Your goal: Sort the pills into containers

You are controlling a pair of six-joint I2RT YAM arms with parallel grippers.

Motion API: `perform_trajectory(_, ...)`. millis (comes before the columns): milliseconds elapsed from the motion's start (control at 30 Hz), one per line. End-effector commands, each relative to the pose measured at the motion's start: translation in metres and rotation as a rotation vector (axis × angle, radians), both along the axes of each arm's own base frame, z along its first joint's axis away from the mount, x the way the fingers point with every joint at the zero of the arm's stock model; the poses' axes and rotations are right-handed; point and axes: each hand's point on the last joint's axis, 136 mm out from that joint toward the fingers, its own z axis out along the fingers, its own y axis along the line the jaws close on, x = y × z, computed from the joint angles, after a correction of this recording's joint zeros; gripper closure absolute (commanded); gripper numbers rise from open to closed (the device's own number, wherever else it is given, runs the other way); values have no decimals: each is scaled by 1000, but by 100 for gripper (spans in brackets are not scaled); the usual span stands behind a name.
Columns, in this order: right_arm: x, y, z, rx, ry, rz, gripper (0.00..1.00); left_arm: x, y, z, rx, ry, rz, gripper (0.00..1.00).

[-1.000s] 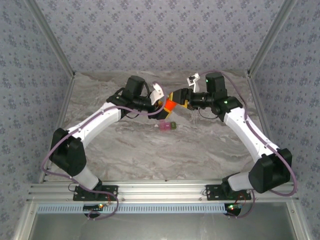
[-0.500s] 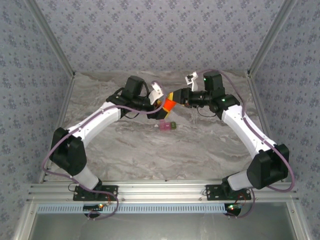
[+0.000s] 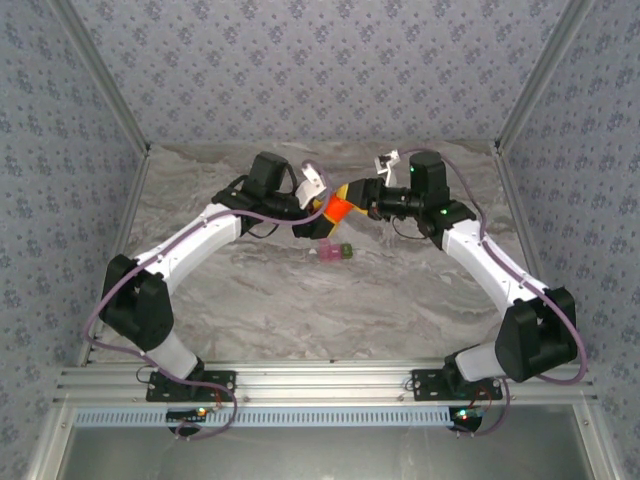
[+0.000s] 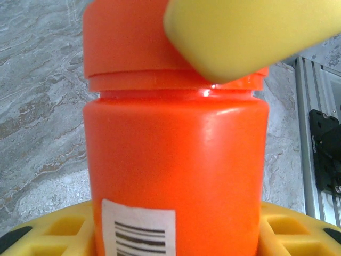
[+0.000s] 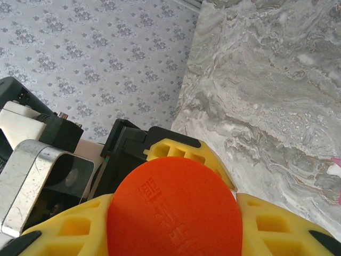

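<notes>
Containers [image 3: 333, 252], a joined pink and olive-green box, sit on the marbled table [image 3: 300, 310], just nearer than both grippers. Beyond them the left gripper [image 3: 322, 208] pinches the body of an orange-red bottle [image 4: 176, 160] between its yellow fingers [image 4: 53, 234]. From the opposite side, the right gripper [image 3: 354, 194] clamps the bottle's cap [image 5: 175, 213].

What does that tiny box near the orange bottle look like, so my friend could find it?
Find the grey marble table, then the orange bottle held up near its far middle. On the marble just on the bottle's near side lies the tiny box. It has two joined compartments, one pink and one olive-green, and is about as long as the bottle's visible part.
</notes>
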Motion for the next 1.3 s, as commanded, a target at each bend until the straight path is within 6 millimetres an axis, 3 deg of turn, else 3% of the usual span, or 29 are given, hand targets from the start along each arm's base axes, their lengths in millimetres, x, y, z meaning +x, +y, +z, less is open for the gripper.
perform_trajectory(0, 2, -6, 7, 15, 23, -44, 45, -4, -11, 35, -90, -78, -65, 100)
perform_trajectory(100, 1, -12, 12, -11, 16, -52, 31, -4, -10, 35, -88, -84, -67, 100)
perform_trajectory(300, -4, -27, 9, -72, 31, -68, 30, -5, -7, 34, -88, -111, -64, 100)
perform_trajectory(367, -4, -27, 23, -61, 3, -58, 29, -6, -6, 34, -87, -119, -66, 100)
perform_trajectory(833, -3, -7, 27, -66, -5, 6, 28, -5, -7, 30, -80, -117, -75, 100)
perform_trajectory(1033, 0, -2, 25, -70, -3, 19, 34, -6, -7, 30, -79, -114, -77, 100)
perform_trajectory(1267, -4, -1, 26, -79, -14, 40, 61, -6, -7, 30, -79, -116, -75, 100)
